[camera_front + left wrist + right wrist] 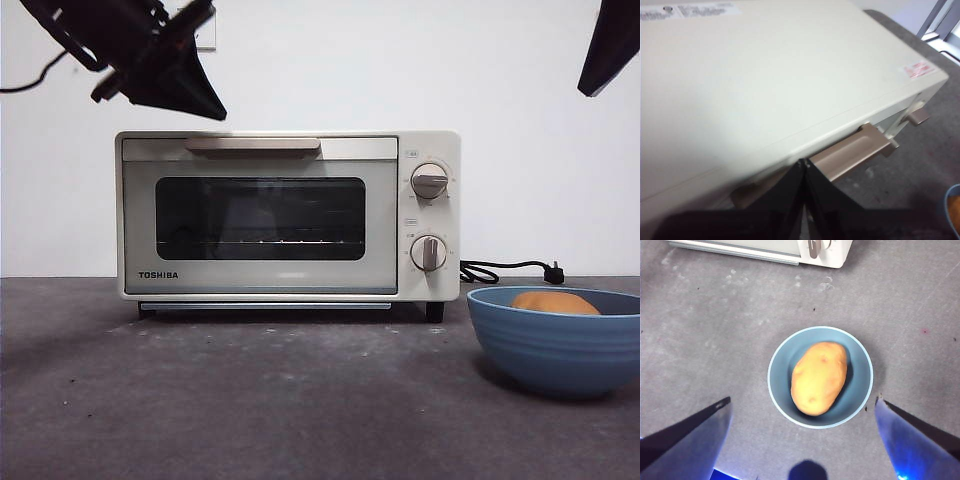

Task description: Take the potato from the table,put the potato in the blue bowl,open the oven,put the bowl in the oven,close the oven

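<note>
The desk fills the lower part of the front view: dark grey, matte, mottled with pale scuffs. On it stands the oven, cream-white and boxy, its dark glass door shut, with a wire rack visible behind the glass. A beige bar handle runs along the door's top edge, and two round knobs sit one above the other on its right panel. A black power cord trails on the desk behind the oven, seen only from the front.

The left wrist view alone shows the oven's flat, smooth top (with a small sticker near one corner) and the handle from above. The left gripper hangs over the oven's front edge, just by the handle, its fingers pressed together at the tips. In the front view it is the dark shape above the oven's upper left corner.

The blue bowl sits on the desk, off to the right of the oven and apart from it — wide, round, muted blue, with faint horizontal ridges outside. From the front only the top of the potato peeks over the rim; the right wrist view shows it whole, lying inside the bowl — oval, tan-orange, smooth, with a few small dark spots.

The right gripper hovers high above the bowl, fingers spread wide apart.
</note>
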